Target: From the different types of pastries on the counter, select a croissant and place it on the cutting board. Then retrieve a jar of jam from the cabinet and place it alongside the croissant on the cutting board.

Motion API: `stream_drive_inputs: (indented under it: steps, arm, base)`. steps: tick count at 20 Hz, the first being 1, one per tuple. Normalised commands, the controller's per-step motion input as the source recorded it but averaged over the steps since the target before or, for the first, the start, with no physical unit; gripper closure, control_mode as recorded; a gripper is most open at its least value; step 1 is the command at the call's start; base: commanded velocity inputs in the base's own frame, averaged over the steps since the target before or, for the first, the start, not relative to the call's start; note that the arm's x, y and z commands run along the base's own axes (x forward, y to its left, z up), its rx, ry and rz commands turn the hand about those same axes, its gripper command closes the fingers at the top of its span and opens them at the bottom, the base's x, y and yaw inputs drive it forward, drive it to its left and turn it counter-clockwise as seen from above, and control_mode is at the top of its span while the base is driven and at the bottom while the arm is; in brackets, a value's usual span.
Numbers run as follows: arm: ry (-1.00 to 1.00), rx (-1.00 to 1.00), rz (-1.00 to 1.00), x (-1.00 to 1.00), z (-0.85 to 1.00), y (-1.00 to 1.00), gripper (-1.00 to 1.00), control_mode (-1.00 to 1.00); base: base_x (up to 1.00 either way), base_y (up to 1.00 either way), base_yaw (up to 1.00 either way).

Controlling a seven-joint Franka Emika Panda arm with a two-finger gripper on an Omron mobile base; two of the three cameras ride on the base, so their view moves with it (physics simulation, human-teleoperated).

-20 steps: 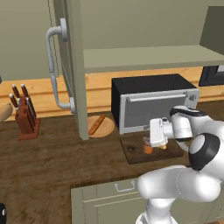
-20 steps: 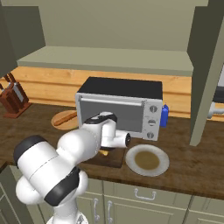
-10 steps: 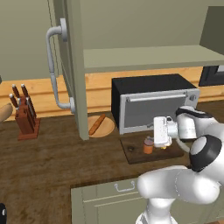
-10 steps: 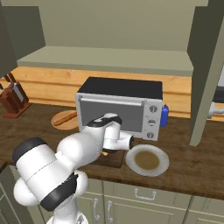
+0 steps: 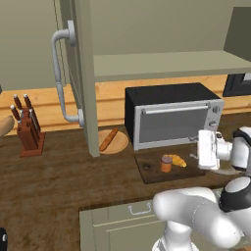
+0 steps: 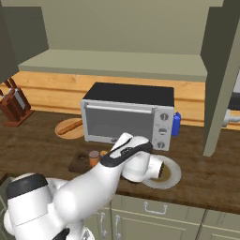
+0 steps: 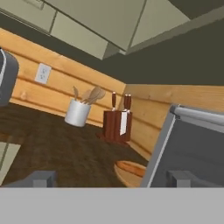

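End effector [image 5: 202, 149] sits just off the right end of the cutting board [image 5: 147, 172], held up above the table [image 5: 59, 176] with the hand turned sideways, so its camera looks level across the worktop instead of down. From the hand's own camera, the two fingertips [image 7: 41, 178] stand wide apart with nothing between them, so it's open and empty. From the left base camera the white hand block covers the fingers, and from the right base camera the forearm swings over the front of the board and leaves the hand in view over the plate.

Jam jar [image 5: 166, 163] stands upright on the board, and the croissant [image 5: 176, 160] lies just beside it on the side nearer the hand; can't tell if they actually touch. From the right side only the jar [image 6: 94, 157], a small tip of the croissant and a strip of board peek out past the arm.

Toaster oven [image 5: 169, 117] sits right behind the board. Round wooden disc [image 5: 112, 141] with a stick-shaped pastry on it is off to the left, partly behind the open cabinet door [image 5: 78, 73]. Plate [image 6: 173, 172] is half covered by the wrist. Knife block [image 5: 28, 132] stands well apart at far left.
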Motion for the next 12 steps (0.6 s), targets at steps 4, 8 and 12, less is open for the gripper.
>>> stream_drive_inputs:
  steps: [4,8,12]
  arm:
    - [-0.12,0.01,0.00,-0.89,0.00,-0.99,-1.00,-1.00]
    - [-0.14,0.02,0.00,-0.95,0.00,-0.95,-1.00,-1.00]
    - [-0.10,0.04,0.00,-0.54,0.00,-0.39,-1.00,-1.00]
  base:
    - [0.00,0.00,0.00]
    - [0.00,0.00,0.00]
    - [0.00,0.00,0.00]
